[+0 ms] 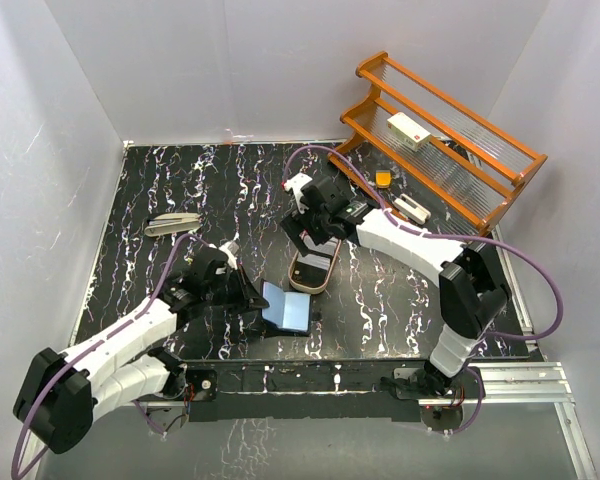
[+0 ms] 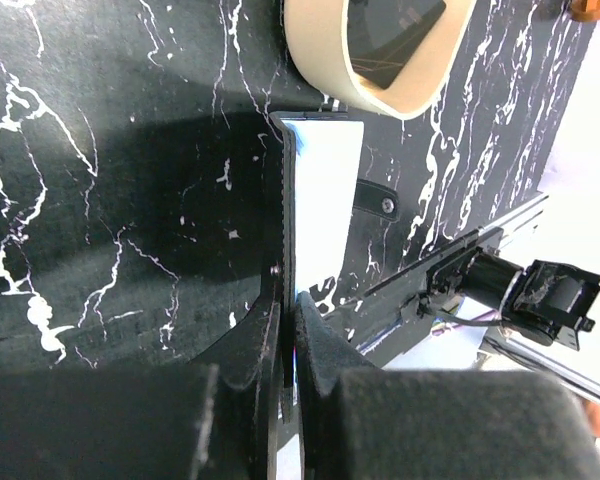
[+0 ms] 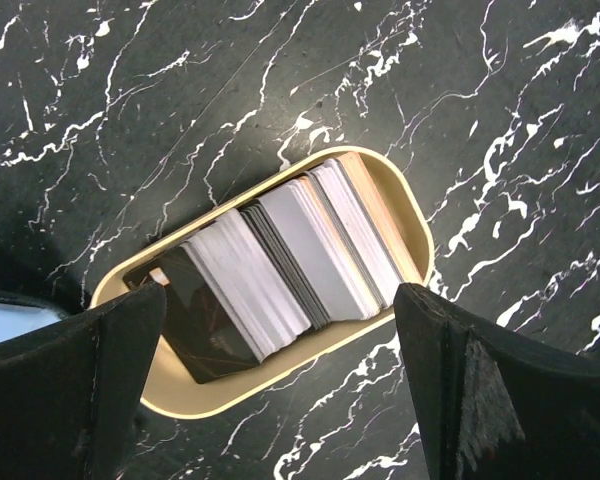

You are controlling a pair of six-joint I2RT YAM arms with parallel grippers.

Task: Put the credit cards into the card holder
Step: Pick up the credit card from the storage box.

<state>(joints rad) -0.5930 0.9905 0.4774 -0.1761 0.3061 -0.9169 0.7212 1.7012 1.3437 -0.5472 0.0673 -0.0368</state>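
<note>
Step in hand: card pick-up, judged not yet begun. Thin, flat credit cards [image 3: 290, 265], whitish, grey and dark, sit packed together in a cream oval-ended tray [image 3: 210, 395] on the black, white-veined marble table [image 3: 480, 120]. None is lifted or gripped. The small black bifold card holder [image 2: 325, 200], pale blue-grey inside, stands opened just beside the tray's near end. No card is visible in it.

Right gripper [image 3: 280, 290]: poised directly above the tray and pointing down, jaws spread wide and empty, one finger to either side of the stack. The right arm reaches forward and leftward from its base, elbow raised.

Left gripper [image 2: 288, 305]: low over the table, jaws clenched on the edge of one card holder flap, propping the holder open toward the tray. The left arm is sharply bent, its elbow out to the left.

Next move, as judged: the right gripper descends and closes on a single card without dragging its neighbours or shifting the tray. It then lifts clear and carries the card across to the held holder.
</note>
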